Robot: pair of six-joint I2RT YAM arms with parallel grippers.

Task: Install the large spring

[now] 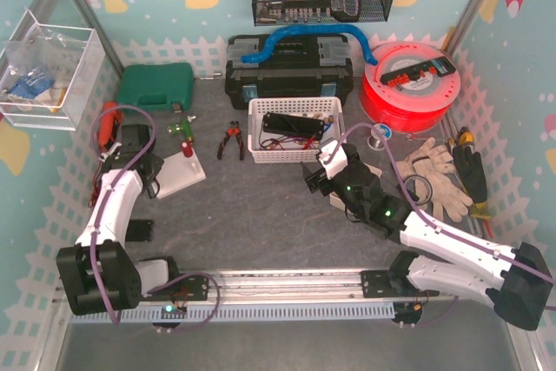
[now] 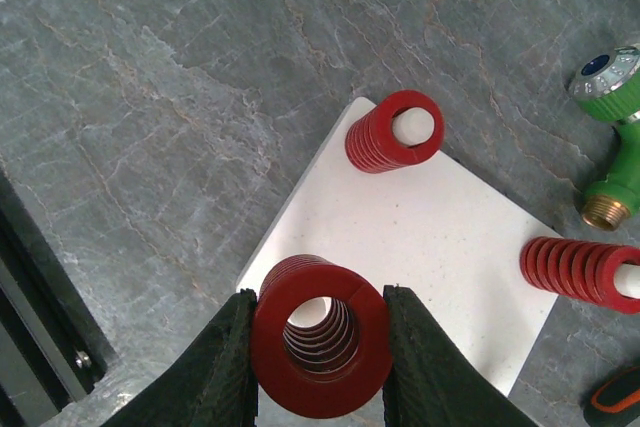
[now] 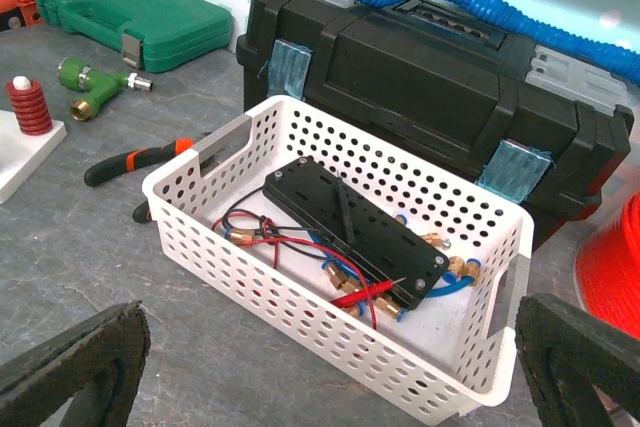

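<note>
well, the left gripper [image 2: 320, 372] is clenched on the large spring [image 2: 300, 297], bore facing up, at one corner of the white plate [image 2: 420, 237]; a smaller red spring [image 2: 392, 132] stands at the opposite corner; the right gripper [image 3: 335, 352] hangs wide apart, empty, facing the white basket [image 3: 300, 322].

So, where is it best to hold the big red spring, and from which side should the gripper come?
Hold the big red spring across its outer coils, one finger on each side, coming end-on along its axis. It is a round, hollow tube, so this grip leaves the middle free. The left gripper is shut on it this way, near the white plate.
</note>
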